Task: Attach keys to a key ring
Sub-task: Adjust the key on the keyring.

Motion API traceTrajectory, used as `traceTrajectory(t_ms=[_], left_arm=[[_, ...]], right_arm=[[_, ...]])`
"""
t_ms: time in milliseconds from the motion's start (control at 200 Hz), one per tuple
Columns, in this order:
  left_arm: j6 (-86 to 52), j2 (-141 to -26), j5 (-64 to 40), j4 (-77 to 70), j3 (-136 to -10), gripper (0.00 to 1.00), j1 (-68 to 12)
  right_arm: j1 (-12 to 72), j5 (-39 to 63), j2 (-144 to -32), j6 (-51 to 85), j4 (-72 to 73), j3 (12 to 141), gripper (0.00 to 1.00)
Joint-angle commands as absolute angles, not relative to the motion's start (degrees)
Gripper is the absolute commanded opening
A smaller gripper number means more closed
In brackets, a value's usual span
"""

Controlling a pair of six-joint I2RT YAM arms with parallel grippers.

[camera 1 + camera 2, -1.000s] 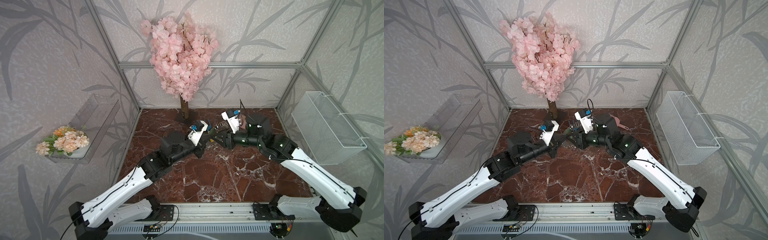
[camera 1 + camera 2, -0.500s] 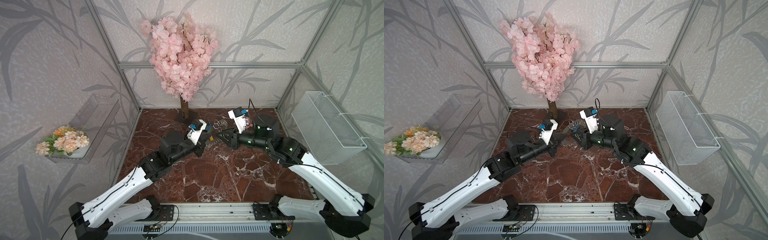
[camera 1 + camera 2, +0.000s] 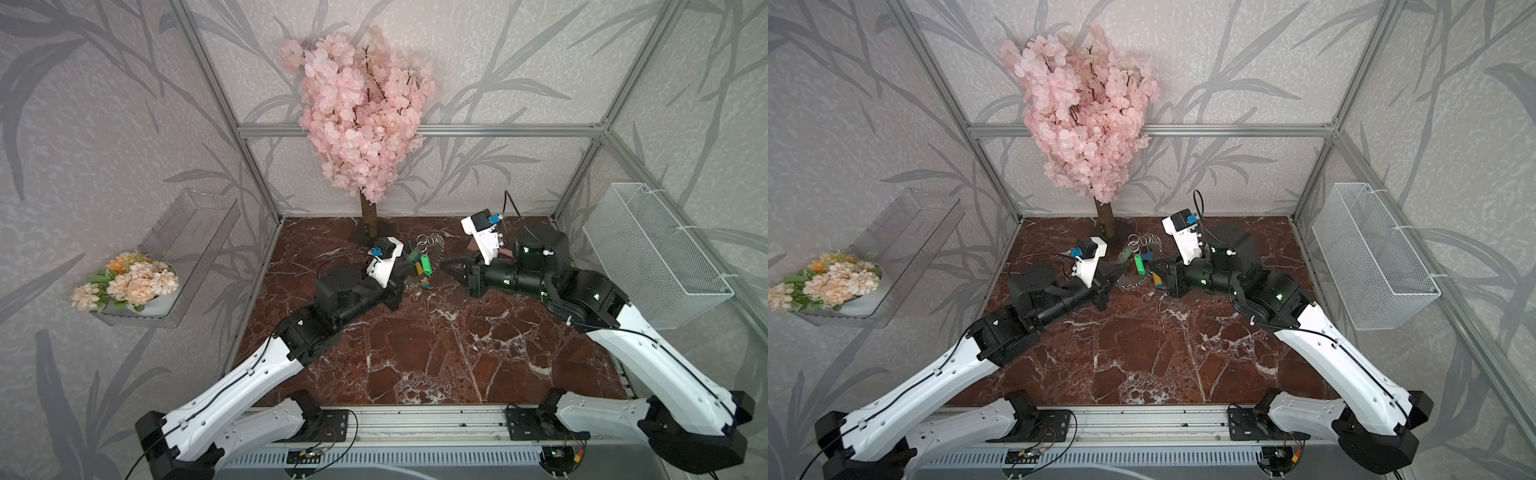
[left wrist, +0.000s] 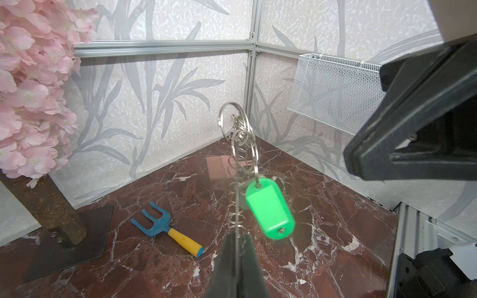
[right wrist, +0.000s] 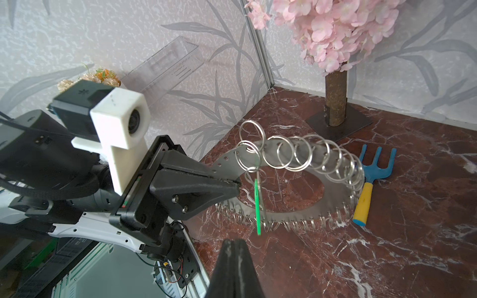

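**Clearances.** Walls close the table (image 3: 415, 353) at the back and on both sides, and its front edge meets the rail (image 3: 415, 419). Open floor lies between the two arms, from the rail up to the grippers.

Fixed obstructions:
- The tree (image 3: 361, 116) stands on its base plate (image 4: 67, 242) at the back wall.
- The basket (image 3: 652, 257) hangs on the right wall, above table level.
- The shelf (image 3: 183, 249) hangs on the left wall, above table level.

Loose items:
- The fork (image 4: 165, 229) lies flat near the base plate.
- A pink comb (image 4: 222, 167) lies flat towards the back right corner.

Both arms reach in from the front and meet at back centre, tips facing each other.

**Left gripper** (image 5: 233, 183). It is clamped on the rim of the key ring (image 5: 335, 198). The key ring is held tilted, and the gripped side is off the table. Whether the far rim touches the table cannot be told. The fork lies just beyond that far rim.

**Right gripper** (image 5: 232, 242). Its fingers are pressed together and hold nothing. The tip points at the key and is near it, with a gap between them.

**Key ring.** It is a flat grey metal disc with a large central hole. Small holes along the rim carry many silver split rings in a close row.

**Key** (image 4: 269, 206). It hangs from one split ring on the raised part of the rim, between the two grippers. Its tag is bright green plastic, oblong with rounded ends, and hangs free. The metal blade cannot be made out clearly.
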State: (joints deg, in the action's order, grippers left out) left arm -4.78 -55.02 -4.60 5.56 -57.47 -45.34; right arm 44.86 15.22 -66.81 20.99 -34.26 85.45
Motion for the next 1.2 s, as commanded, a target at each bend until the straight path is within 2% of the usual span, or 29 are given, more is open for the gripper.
traceTrajectory(t_ms=[0, 70, 165, 720, 990, 1195], left_arm=[[-5.38, -53.25, -5.25, 1.95, -57.3, 0.0, -45.31], [-5.39, -53.02, -6.34, 1.91, -57.39, 0.0, -45.26], [-5.45, -52.69, -8.88, 1.28, -57.26, 0.0, -45.26], [-6.42, -52.38, -14.15, 1.43, -57.4, 0.0, -45.26], [-6.41, -52.55, -13.76, 1.32, -57.13, 0.0, -45.23], [-6.25, -52.39, -12.98, 1.24, -56.78, 0.0, -45.21]], right_arm=[[45.08, 14.92, -67.58, 19.51, -34.72, 86.5, 0.21], [45.09, 14.97, -67.76, 19.64, -33.49, 86.04, 0.33], [45.04, 15.26, -68.09, 19.77, -31.66, 85.79, 0.39], [45.09, 17.56, -71.36, 21.86, -24.62, 87.19, 0.41], [44.73, 18.97, -71.81, 23.88, -21.94, 86.62, 0.35], [44.38, 19.37, -72.32, 24.77, -21.42, 86.47, 0.21]])
